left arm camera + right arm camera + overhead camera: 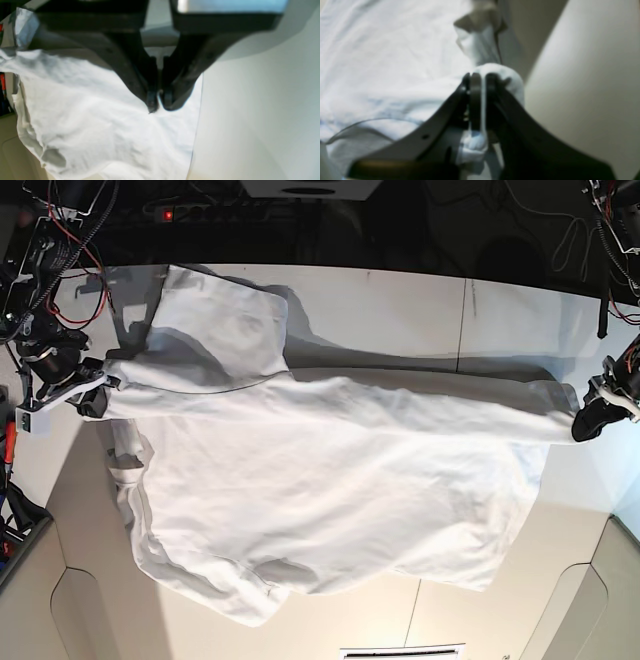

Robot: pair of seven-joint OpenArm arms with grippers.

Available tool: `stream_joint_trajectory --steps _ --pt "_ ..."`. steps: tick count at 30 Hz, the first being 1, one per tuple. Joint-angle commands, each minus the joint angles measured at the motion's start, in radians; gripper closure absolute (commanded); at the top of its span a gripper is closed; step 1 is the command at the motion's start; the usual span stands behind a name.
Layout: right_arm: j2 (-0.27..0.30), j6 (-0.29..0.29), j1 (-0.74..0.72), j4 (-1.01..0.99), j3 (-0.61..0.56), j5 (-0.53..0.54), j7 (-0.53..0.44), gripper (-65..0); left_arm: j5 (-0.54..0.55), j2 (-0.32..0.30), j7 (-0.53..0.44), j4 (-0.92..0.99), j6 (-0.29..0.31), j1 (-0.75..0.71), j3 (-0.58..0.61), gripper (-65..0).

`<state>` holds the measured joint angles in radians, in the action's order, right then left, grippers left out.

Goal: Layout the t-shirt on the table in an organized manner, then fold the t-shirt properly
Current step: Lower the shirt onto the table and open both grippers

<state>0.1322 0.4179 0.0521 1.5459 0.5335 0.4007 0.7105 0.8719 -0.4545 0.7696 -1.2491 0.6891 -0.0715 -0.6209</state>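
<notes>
The white t-shirt (pixel 330 480) is stretched wide across the table (pixel 400 300), with one part folded up at the back left. In the base view my right gripper (pixel 95 395) is at the shirt's left end and my left gripper (pixel 585 425) at its right end. Seen from the left wrist, the left gripper (pixel 158 102) is shut, pinching the t-shirt (pixel 100 120) near its edge. Seen from the right wrist, the right gripper (pixel 478 80) is shut on a bunched wad of the t-shirt (pixel 382 62), with cloth showing between the jaws.
A thin dark seam (pixel 465 310) crosses the tabletop at the back right. Red and black cables (pixel 70 240) hang by the arm at the far left, more cables (pixel 610 220) at the far right. The table's front edge has angled beige cut-outs (pixel 90 620).
</notes>
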Motion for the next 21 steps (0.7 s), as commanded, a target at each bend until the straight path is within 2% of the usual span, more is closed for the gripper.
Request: stream_joint_trajectory --steps 1,3,4,6,7,8,13,21 --pt "0.012 -0.002 -0.013 0.000 0.001 0.011 -0.023 0.0 0.010 -0.025 -0.025 -0.014 0.009 0.010 -0.006 0.0" --pt "0.011 -0.002 -0.013 -0.018 0.001 0.010 -0.023 0.0 -0.010 -0.024 -0.026 -0.014 0.009 0.010 -0.006 0.0" --pt "0.012 0.000 -0.013 -0.021 0.001 0.010 -0.023 -2.3 -0.019 -0.025 -0.026 -0.014 0.009 0.010 -0.006 0.0" --pt "0.012 0.022 -0.013 -0.021 0.001 0.011 -0.031 -20.0 -0.026 -0.025 -0.026 -0.014 0.009 0.010 -0.006 -16.7" --pt "0.012 0.029 -0.013 -0.021 0.001 0.011 -0.036 -26.7 -0.026 -0.025 -0.026 -0.014 0.009 0.010 -0.006 -22.9" --pt "0.012 0.032 -0.013 -0.021 0.001 0.011 -0.041 -30.4 -0.025 -0.025 -0.026 -0.014 0.009 0.010 -0.006 -26.3" --pt "0.029 0.032 -0.013 -0.001 0.001 0.092 -0.040 -31.0 -0.023 -0.026 -0.026 -0.014 0.009 0.010 -0.006 -27.0" --pt "0.028 0.035 -0.013 0.200 0.043 0.098 0.045 -30.7 0.032 -0.025 -0.034 -0.014 0.009 0.011 -0.008 -27.0"
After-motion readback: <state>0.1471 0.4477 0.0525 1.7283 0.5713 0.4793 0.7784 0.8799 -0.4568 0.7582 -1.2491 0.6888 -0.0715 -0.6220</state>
